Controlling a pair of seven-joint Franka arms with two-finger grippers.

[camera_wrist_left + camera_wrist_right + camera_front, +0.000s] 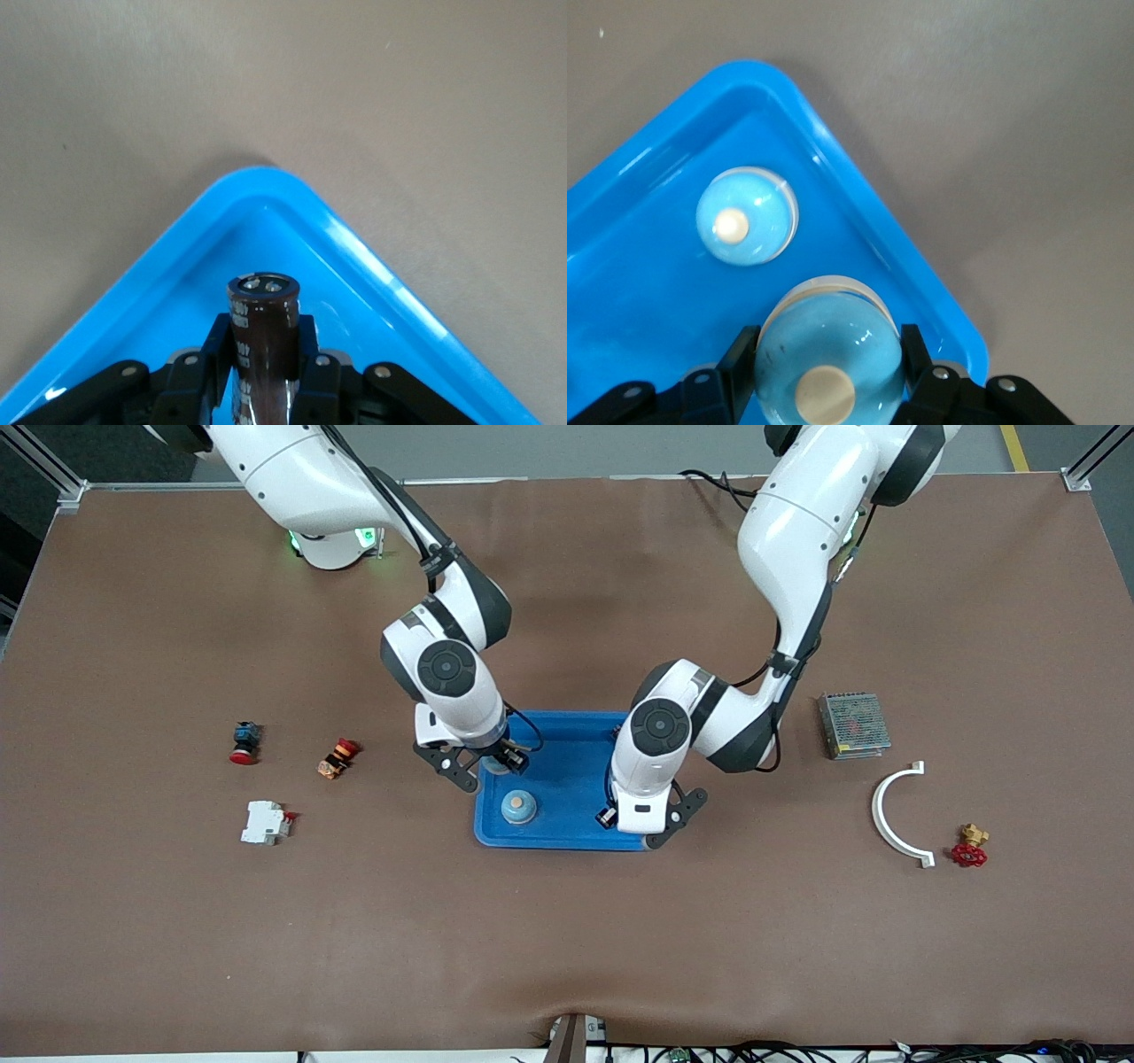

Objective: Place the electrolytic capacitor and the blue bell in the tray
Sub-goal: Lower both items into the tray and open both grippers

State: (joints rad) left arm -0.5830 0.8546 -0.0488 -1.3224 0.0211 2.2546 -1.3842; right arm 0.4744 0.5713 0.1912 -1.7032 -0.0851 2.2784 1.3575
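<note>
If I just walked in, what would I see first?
You'd first see the bright blue tray in the middle of the brown table, with both robot arms reaching over it. The left gripper holds a dark capacitor over one corner of the tray, and the right gripper holds a blue bell over another corner, where a second blue bell already sits in the tray.

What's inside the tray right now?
One blue bell sits in the tray. The right gripper holds another bell over it; the left gripper holds the capacitor. Arms cover part of the floor.
</note>
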